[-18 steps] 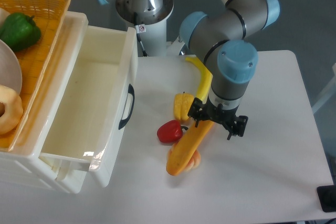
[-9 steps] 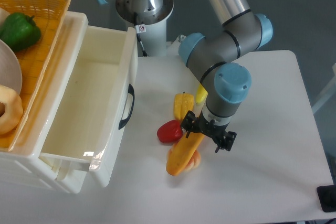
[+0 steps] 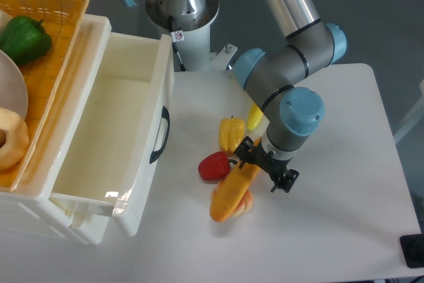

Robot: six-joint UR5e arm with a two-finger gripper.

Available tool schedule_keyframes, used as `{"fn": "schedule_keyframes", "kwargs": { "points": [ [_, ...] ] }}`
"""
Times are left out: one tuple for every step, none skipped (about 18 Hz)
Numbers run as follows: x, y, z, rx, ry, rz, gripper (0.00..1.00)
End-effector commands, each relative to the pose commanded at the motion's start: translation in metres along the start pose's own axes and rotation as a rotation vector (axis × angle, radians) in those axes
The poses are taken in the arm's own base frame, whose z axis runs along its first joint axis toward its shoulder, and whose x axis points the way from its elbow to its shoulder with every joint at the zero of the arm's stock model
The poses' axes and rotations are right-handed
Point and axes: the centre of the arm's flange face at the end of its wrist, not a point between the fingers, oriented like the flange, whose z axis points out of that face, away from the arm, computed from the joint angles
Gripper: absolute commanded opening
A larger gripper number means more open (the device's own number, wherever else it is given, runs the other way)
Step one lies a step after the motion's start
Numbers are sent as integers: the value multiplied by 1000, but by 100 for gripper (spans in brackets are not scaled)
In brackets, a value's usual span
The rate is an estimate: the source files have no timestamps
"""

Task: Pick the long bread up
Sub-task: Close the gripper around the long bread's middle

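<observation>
Lowered since a moment ago, the hand (image 3: 266,169) sits low over the upper end of the long bread (image 3: 233,191), whose position on the table (image 3: 331,230) is unchanged.

Black fingers (image 3: 285,180) straddle the loaf's upper end, one on each side; whether they press on it I cannot tell. Its lower rounded end lies over a small pale bun (image 3: 247,201). A red pepper (image 3: 213,166) lies just left of the loaf, a yellow pepper (image 3: 231,134) above it, and a banana (image 3: 254,118) shows partly behind the arm. At left, an open white drawer (image 3: 112,130) sits beside an orange basket (image 3: 46,44) holding a green pepper (image 3: 24,39).
</observation>
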Motion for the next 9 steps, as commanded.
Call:
{"fn": "schedule_keyframes", "kwargs": {
  "points": [
    [2, 1, 2, -2, 6, -1, 100],
    [4, 2, 6, -4, 13, -2, 100],
    [4, 3, 7, -5, 16, -3, 100],
    [5, 2, 9, -6, 19, -2, 100],
    [6, 2, 10, -8, 20, -2, 99],
    [7, 2, 13, -12, 26, -2, 96],
    [7, 2, 13, -12, 26, -2, 88],
    [7, 2, 13, -12, 26, -3, 75],
    [7, 2, 13, -10, 26, -8, 57]
  ]
}}
